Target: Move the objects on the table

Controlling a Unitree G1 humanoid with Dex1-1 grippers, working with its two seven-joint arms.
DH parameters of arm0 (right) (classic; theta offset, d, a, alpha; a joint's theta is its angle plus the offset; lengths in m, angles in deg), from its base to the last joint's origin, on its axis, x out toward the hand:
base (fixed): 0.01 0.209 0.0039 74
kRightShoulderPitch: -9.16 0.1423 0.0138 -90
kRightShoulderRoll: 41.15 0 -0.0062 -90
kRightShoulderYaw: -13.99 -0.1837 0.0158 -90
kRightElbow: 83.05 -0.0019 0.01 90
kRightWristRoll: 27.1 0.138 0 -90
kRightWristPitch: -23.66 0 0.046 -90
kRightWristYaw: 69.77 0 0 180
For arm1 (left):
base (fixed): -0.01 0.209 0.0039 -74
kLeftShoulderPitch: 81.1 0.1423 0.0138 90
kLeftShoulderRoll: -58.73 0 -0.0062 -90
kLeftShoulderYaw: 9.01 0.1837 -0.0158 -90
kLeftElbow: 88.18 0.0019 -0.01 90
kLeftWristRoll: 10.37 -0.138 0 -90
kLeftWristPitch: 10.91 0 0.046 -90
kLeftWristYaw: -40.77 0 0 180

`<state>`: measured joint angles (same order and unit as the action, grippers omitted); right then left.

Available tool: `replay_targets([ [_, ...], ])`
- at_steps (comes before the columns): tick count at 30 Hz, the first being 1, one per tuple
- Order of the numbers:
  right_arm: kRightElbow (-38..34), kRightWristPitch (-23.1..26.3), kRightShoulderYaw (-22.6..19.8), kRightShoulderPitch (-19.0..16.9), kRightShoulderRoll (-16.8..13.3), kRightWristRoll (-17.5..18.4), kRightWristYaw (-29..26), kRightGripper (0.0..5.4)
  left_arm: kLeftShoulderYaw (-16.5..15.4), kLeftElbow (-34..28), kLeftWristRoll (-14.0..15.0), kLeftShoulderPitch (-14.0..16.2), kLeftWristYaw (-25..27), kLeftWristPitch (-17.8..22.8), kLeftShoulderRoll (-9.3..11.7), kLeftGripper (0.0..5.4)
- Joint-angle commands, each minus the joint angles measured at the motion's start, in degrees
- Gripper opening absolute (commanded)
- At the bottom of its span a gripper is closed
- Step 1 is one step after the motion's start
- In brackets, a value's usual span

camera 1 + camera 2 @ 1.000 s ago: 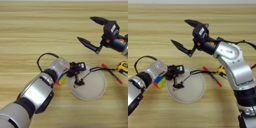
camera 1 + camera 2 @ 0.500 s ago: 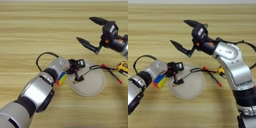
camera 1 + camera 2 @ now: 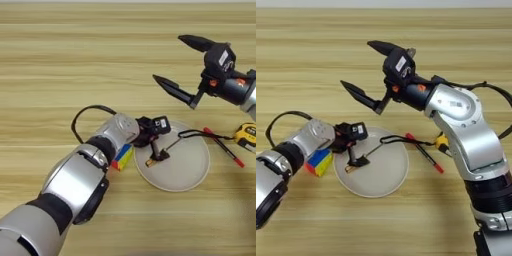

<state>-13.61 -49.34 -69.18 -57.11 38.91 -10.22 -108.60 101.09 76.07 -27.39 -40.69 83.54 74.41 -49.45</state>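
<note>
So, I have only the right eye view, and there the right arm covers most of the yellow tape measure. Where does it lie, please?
Observer: In the left eye view the tape measure lies on the table, to the right of the plate and clear of its rim.
Operator: And does the pen touch it?
Observer: The red pen passes close by its left corner, slanting toward the robot. Whether they touch, I cannot tell.
</note>
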Motion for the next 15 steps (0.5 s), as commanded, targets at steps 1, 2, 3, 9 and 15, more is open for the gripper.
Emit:
replay_targets([
  [1, 0.26, -0.27, 0.43, -0.07, 0.16, -0.82, 0.03, 5.4, -1.75, -2.86, 2.2, -0.9, 3.54, -0.22, -1.67, 5.37],
  [2, 0.3, -0.31, 0.46, -0.07, 0.16, -0.85, -0.01, 5.4, -2.05, -3.51, 2.6, -0.93, 4.22, -0.15, -1.81, 5.37],
  [3, 0.31, -0.33, 0.46, -0.07, 0.18, -0.89, -0.06, 5.4, -2.3, -4.22, 2.95, -0.92, 4.86, -0.05, -1.91, 5.37],
  [9, 0.27, -0.4, 0.49, -0.15, 0.27, -1.23, -0.21, 5.4, -3.24, -12.62, 5.8, 1.27, 9.22, 2.36, -2.9, 5.37],
  [15, 0.29, -0.5, 0.49, -0.21, 0.3, -1.28, -0.34, 5.4, -0.82, -35.29, 9.34, 9.29, 15.93, 10.48, -1.29, 5.37],
])
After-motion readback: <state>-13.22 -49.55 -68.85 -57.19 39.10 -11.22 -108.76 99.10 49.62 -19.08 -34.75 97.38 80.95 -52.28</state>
